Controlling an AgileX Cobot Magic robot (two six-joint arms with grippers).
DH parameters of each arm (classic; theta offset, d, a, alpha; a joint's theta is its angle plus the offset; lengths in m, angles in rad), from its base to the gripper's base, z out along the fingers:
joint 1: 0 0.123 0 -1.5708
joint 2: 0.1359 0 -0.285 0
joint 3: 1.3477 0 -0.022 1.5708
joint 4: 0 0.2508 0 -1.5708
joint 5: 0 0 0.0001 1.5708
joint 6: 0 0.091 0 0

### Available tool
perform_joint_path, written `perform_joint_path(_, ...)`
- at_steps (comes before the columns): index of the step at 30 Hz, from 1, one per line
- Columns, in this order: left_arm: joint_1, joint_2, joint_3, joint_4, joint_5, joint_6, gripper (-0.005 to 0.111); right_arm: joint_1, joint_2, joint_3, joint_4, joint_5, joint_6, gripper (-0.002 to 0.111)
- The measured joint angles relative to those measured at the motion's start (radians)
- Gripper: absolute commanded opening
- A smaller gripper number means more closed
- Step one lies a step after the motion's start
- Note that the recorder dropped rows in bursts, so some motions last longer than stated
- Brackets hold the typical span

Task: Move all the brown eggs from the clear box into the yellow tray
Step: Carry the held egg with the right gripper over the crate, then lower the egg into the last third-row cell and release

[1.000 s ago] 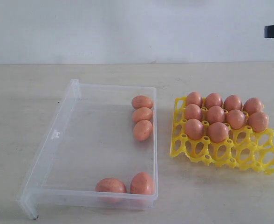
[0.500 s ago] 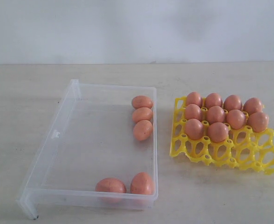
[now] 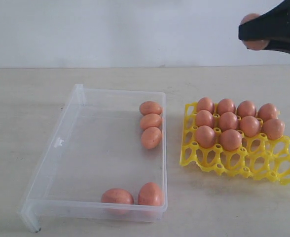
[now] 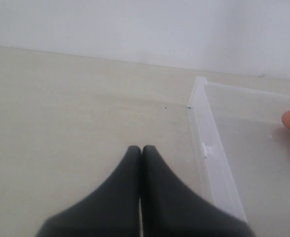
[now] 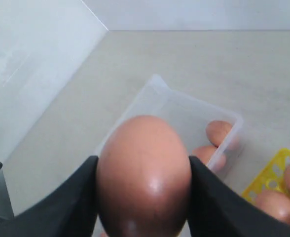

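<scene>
Smooth-shelled brown eggs (image 3: 151, 138) are shown — with a clear box (image 3: 56, 143) of transparent plastic, a yellow tray (image 3: 188, 129) of plastic, a matt table (image 3: 26, 98).

Pale tabletop (image 3: 110, 79), plain white wall (image 3: 110, 29)

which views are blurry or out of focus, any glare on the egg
Right wrist view: the held egg fills the foreground, soft, with a small glare spot on its shell; the right tool's fingers are blurred shapes. Left wrist view: the shut left tool has fuzzy edges, the clear box wall is sharper. Exterior view: even light, faint shadows beside the yellow tray.
</scene>
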Motion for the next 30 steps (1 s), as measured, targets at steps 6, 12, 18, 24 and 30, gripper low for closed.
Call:
perform_joint_path(6,0.0,0.0,0.0,0.0,0.0,0.0,-0.004,-0.053,0.067,0.371,0.364,-0.006,-0.51,0.0)
perform_joint_path(12,0.0,0.0,0.0,0.0,0.0,0.0,-0.004,-0.159,0.069,0.534,0.405,-0.019,-0.767,0.0)
perform_joint_path(18,0.0,0.0,0.0,0.0,0.0,0.0,-0.004,-0.089,0.115,0.535,0.41,-0.37,-0.9,0.0)
perform_joint_path(24,0.0,0.0,0.0,0.0,0.0,0.0,-0.004,0.007,0.152,0.531,0.41,-0.49,-0.942,0.0)
perform_joint_path(30,0.0,0.0,0.0,0.0,0.0,0.0,-0.004,0.019,0.153,0.501,0.414,-0.56,-0.945,0.0)
